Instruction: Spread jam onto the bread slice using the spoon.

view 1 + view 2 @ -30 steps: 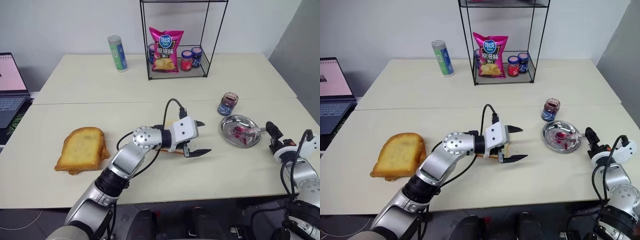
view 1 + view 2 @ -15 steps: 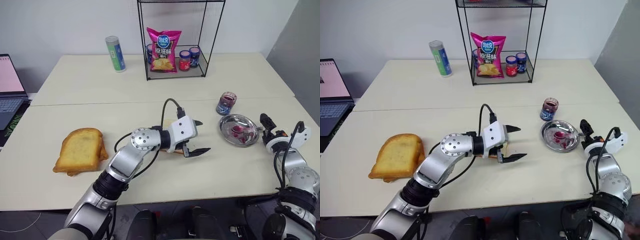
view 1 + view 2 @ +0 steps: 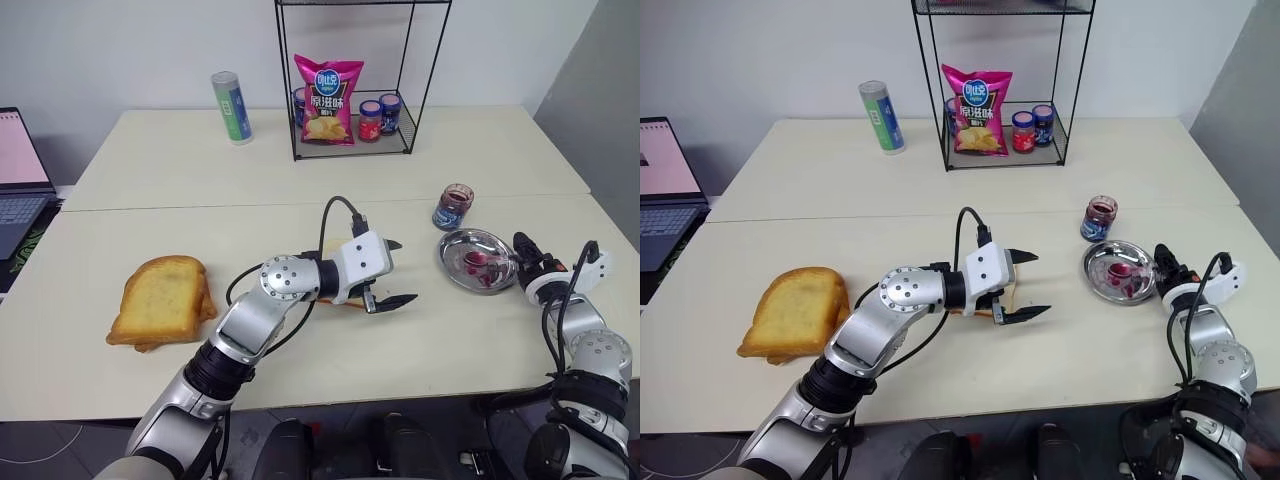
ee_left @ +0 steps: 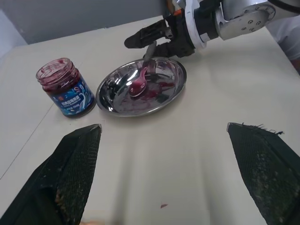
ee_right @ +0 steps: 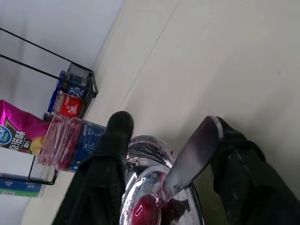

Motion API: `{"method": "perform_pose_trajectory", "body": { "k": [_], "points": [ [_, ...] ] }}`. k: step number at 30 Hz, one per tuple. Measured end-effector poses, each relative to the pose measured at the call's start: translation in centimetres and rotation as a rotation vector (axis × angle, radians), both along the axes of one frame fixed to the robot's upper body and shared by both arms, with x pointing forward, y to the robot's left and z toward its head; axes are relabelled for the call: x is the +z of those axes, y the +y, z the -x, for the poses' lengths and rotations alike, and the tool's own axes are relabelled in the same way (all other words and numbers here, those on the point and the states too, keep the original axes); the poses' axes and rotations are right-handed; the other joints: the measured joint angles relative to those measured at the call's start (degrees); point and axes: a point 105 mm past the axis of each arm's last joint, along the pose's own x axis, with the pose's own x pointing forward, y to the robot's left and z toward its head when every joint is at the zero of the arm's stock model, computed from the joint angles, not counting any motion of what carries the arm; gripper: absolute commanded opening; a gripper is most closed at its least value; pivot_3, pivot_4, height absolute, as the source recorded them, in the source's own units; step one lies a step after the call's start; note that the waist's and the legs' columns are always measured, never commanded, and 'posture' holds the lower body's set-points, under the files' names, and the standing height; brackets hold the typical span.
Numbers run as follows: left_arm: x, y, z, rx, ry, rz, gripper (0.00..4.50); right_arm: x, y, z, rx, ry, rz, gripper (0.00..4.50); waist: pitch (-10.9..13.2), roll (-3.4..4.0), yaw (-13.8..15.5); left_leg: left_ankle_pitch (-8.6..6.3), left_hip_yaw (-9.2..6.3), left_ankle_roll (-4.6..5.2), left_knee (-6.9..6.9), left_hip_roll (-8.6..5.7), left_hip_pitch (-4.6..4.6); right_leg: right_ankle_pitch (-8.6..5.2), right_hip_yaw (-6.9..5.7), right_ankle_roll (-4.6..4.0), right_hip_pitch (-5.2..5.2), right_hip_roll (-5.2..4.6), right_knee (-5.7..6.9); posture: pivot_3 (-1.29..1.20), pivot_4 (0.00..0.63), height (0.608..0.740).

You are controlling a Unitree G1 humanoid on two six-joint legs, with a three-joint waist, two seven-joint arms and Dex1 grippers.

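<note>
Small slim silver metal spoon [image 4: 143, 70] lies in the shallow round steel dish [image 4: 174, 89], bowl end down in the dish's middle, coated in glossy dark red jam [image 4: 137, 88], handle propped up over the rim toward the right gripper [image 4: 157, 40]. Long axis runs from dish centre outward to that gripper, so the handle offers itself for a pinch from the table's near right edge. Right gripper's two black fingers straddle the handle end, one each side; whether they already clamp it cannot be told. Open jam jar with blue label [image 3: 455, 206] stands just beside the dish, far side. Left gripper [image 3: 394, 272] hovers mid-table, black fingers spread wide, empty, apparently to steady the pale bread slice [image 3: 1006, 296], whose edge peeks from under it. Golden toasted slices [image 3: 162, 299] sit well apart, to the left.
</note>
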Motion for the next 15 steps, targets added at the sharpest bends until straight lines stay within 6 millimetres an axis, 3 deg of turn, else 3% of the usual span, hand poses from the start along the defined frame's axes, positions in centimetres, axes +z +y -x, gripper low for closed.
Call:
{"method": "perform_pose_trajectory", "body": {
  "k": [8, 15],
  "points": [
    [0.1, 0.0, 0.0, -0.004, -0.006, 0.001, 4.5, 0.4, -0.2, 0.3, 0.002, -0.02, 0.019, 0.07, 0.0, 0.0, 0.02, 0.0, -0.01, 0.0, 0.01, 0.0, 0.01, 0.0, -0.01, 0.0, 0.01, 0.0, 0.0, 0.0, 0.15, 0.74],
    [0.1, -0.1, 0.0, -0.006, -0.008, 0.002, 4.5, 1.1, -0.7, 0.7, -0.006, -0.042, 0.04, 0.03, -0.01, 0.0, 0.13, 0.0, -0.01, 0.0, 0.02, -0.01, 0.01, 0.0, -0.02, 0.0, 0.02, -0.01, 0.0, 0.0, 0.15, 0.74]
  ]
}}
